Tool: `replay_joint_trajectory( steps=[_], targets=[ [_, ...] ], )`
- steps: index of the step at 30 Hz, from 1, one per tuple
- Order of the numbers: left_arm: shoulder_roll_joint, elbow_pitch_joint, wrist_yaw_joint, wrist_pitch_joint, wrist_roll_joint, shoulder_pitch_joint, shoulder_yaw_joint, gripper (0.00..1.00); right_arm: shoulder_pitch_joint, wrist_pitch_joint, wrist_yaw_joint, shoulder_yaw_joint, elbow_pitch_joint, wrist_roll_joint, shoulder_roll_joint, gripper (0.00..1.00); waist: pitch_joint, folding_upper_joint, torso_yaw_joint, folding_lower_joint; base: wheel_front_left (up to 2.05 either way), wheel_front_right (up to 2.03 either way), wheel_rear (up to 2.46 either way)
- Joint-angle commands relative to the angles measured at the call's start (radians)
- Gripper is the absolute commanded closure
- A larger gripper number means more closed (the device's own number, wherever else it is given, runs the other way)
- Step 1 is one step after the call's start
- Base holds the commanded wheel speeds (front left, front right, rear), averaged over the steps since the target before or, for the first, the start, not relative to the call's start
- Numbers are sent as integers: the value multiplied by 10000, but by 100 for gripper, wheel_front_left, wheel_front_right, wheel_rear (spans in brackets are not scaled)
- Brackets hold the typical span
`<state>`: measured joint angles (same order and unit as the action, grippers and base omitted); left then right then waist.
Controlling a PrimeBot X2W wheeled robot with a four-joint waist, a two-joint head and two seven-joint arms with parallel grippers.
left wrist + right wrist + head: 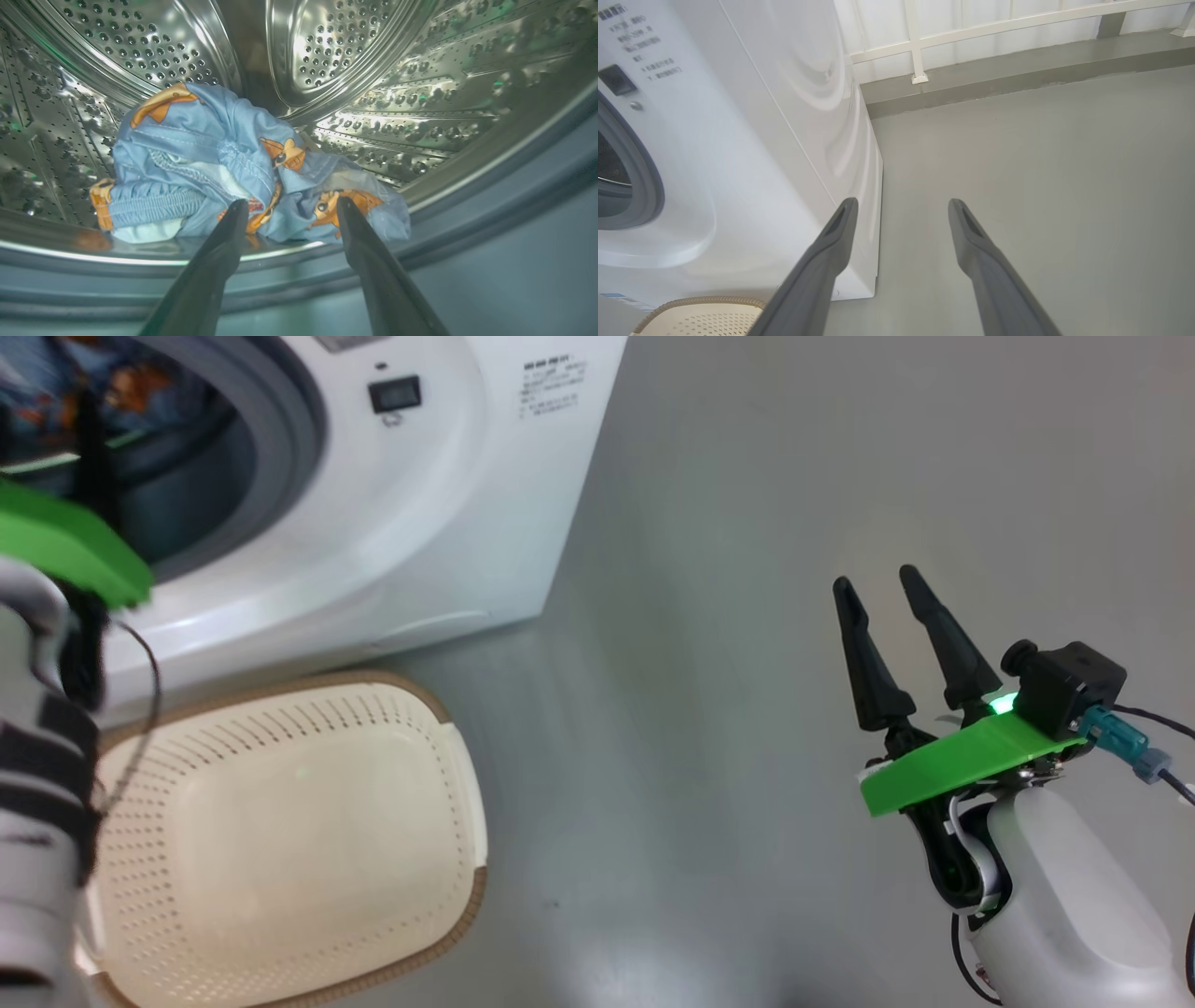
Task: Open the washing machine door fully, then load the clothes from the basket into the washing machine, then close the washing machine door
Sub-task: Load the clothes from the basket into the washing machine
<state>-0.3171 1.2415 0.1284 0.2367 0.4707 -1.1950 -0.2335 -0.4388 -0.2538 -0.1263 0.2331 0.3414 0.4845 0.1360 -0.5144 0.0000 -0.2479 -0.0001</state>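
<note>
writing: small dark print on washing machine [439,523] front, too blurred to read | left claw [292,201]: spread wide, gripping nothing, tips at drum [327,46] mouth, just short of clothes [201,154] lying inside | right claw [876,577]: spread wide, gripping nothing, above floor [747,616] | basket [401,683]: on floor just before machine

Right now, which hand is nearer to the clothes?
Left. The left hand is open at the washing machine opening, its tips right by the clothes. The right hand hangs over the floor, beside the machine.
</note>
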Motion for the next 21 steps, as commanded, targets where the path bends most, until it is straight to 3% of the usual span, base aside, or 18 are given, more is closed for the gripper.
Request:
replay_joint_trajectory(
  steps=[1, 12, 21],
  targets=[
    [-395, -312, 15, 133, 172, 359, 113, 0, 291, -80, -44, 238, -149, 50, 118, 0, 699, 0, 375, 1, 0, 0, 0],
    [-129, -2658, 20, 247, 360, 3545, 414, 0, 840, -80, -44, 438, 217, 356, 407, 0, 2540, 0, 878, 1, 0, 0, 0],
    [111, -5198, -472, 249, -301, 6100, 891, 0, 1313, -80, -44, 442, 315, 512, 640, 0, 3711, 0, 1199, 1, 0, 0, 0]
  ],
)
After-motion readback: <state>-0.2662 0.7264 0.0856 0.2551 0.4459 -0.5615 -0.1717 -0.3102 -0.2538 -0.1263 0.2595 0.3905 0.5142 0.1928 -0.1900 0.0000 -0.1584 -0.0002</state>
